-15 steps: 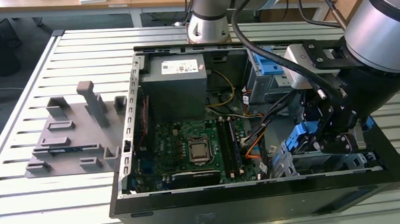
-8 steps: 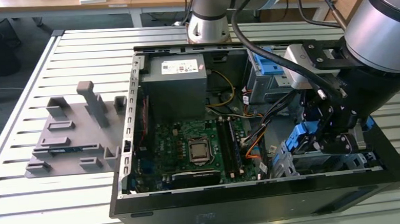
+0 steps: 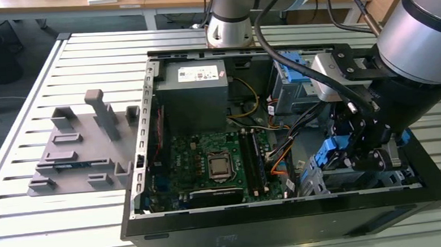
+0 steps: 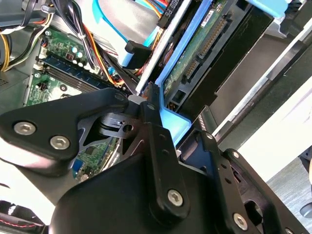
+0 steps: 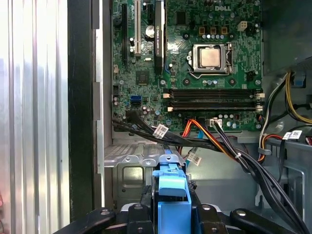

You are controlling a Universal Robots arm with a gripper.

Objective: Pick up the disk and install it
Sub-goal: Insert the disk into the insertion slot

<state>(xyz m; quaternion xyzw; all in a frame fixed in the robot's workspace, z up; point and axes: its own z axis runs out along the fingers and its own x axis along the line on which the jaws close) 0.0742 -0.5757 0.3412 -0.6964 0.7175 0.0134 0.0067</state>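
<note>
Clamping the disk [image 5: 170,187] by its blue carrier, the gripper [image 5: 171,212] needs it square to the silver drive cage [image 5: 127,168].

Silver-grey arm [image 3: 427,28] with black cables [image 3: 266,39], black screw-studded claw [image 5: 170,201].

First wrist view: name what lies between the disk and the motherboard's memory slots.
In the first wrist view, a bundle of black, orange and blue cables crosses that stretch, with a silver metal bracket nearer the disk.
</note>
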